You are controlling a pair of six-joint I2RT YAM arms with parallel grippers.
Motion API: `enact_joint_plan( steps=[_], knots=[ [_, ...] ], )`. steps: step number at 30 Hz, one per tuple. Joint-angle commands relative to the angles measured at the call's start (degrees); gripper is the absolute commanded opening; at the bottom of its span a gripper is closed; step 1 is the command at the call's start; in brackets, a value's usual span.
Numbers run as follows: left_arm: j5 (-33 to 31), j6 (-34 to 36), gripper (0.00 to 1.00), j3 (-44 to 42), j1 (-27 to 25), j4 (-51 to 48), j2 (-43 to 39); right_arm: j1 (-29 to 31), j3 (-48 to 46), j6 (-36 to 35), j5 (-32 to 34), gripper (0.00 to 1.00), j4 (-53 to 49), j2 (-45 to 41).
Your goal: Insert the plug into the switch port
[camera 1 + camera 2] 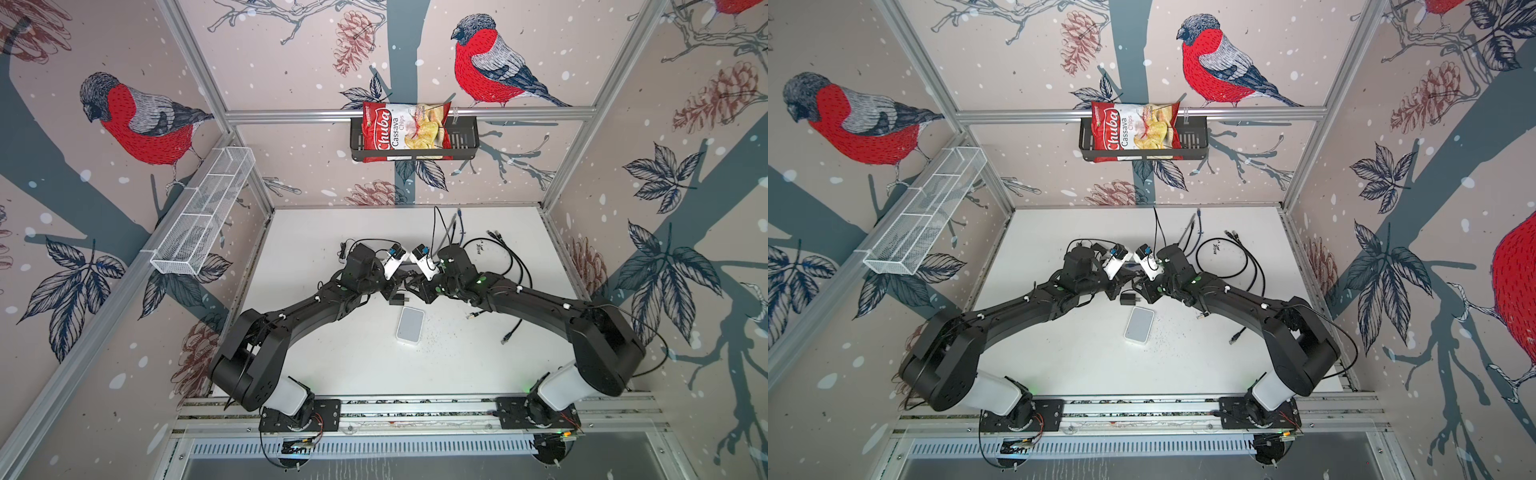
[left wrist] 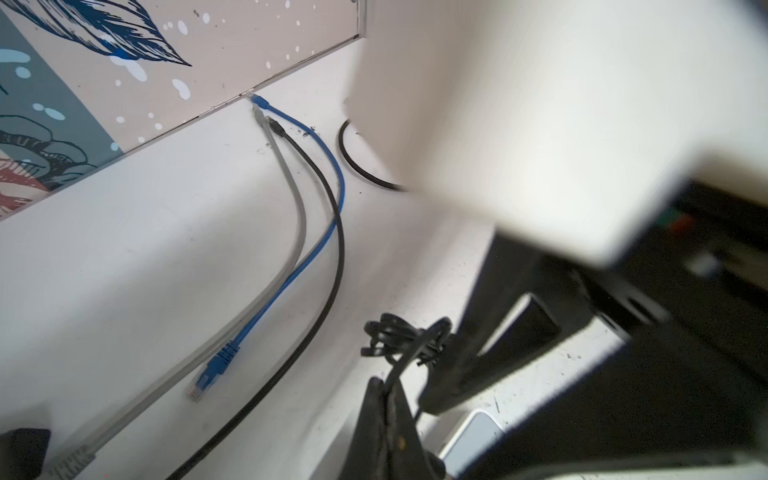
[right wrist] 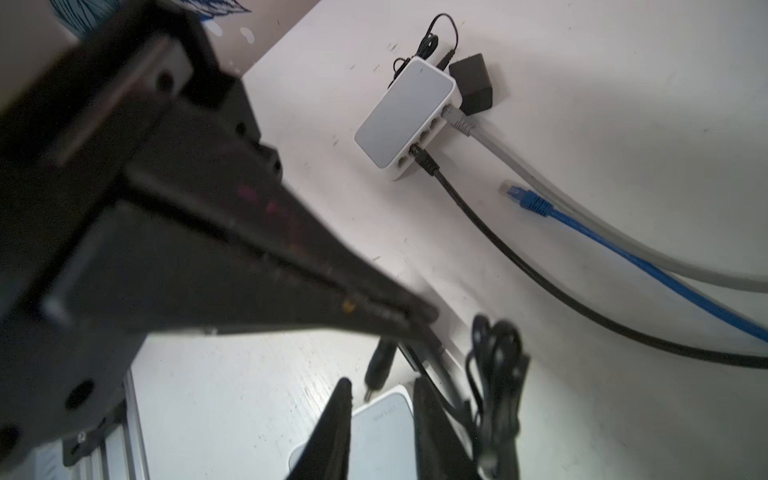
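- my left gripper (image 2: 384, 388): fingers pressed together, pinching the thin black power cord (image 2: 402, 363) a little back from its end.
- barrel plug (image 3: 379, 365) hangs off that cord, tip down, well clear of the white switch (image 3: 386, 419).
- my right gripper (image 3: 382, 384): fingers spread, holding nothing, one on either side of the plug.
- spare cord is a tied bundle (image 3: 496, 374) dangling beside both grippers.
- in both top views that switch lies flat mid-table, just near of the two wrists, with a black power adapter (image 1: 397, 300) just beside its far edge.
- a second switch (image 3: 409, 112) shows only in the right wrist view. It has a grey Ethernet lead (image 3: 461, 124) and a black Ethernet lead (image 3: 426, 160) plugged in, and a blue Ethernet lead (image 3: 536, 203) loose beside it. Not my target, I reckon.
- step, as I read it: aligning. Plug is off the table, not yet inserted.
- next: I can't see the power socket, so find it first. Then close the right fingers on the plug body, square it to the socket and push straight.
- the switch looks light and may slide, so brace it.
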Motion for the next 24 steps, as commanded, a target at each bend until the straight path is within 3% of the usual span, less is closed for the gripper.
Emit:
enact_joint_plan(
  steps=[1, 15, 24],
  knots=[
    [2.04, 0.45, 0.0, -1.06, -0.02, 3.72, -1.03, -0.76, 1.25, 2.12, -3.41, 0.28, 4.1, 0.91],
    [1.75, -0.53, 0.0, -1.44, 0.02, 6.43, -1.02, -1.5, 3.29, 3.83, -7.76, 0.24, 4.2, 4.88],
    [2.71, -0.64, 0.0, -1.86, -0.02, 6.88, -0.86, -1.94, 3.32, 4.17, -6.93, 0.21, 4.97, 5.26]
  ],
)
